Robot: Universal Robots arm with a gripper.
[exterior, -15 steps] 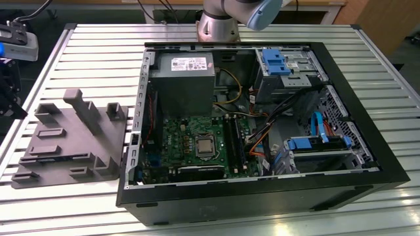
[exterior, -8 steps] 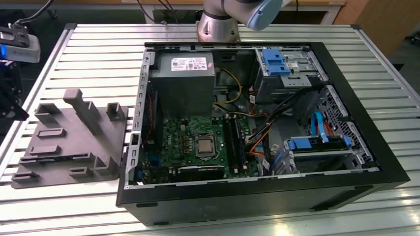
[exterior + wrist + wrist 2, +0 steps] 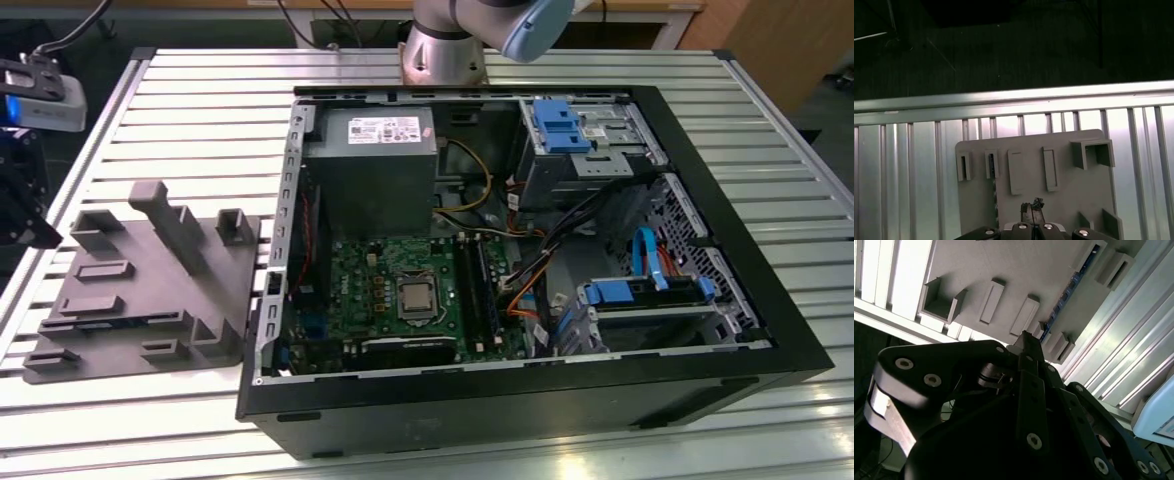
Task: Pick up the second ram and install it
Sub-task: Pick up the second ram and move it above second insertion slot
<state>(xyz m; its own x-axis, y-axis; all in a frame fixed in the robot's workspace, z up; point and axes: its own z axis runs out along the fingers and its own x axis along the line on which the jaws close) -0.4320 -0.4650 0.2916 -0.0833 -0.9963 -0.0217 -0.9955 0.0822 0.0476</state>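
Shut and empty, the claw [image 3: 1031, 212] hovers over the grey tray [image 3: 134, 290] with its memory stick [image 3: 1070, 290], at nine o'clock of the computer case [image 3: 534, 400], bare table [image 3: 200, 90] around.

A white label [image 3: 384, 128] is sitting on the power supply [image 3: 367, 175]; its print is showing too small to read.

I see a table [image 3: 200, 90] of ribbed bare metal slats, smooth and brightly reflective. On it, the holder tray [image 3: 147, 290] looks like matt grey moulded plastic. The computer case [image 3: 534, 400] is black with a dull satin finish. In the second wrist view, the gripper [image 3: 1026, 342] is black and slightly glossy, with shiny metal screws.
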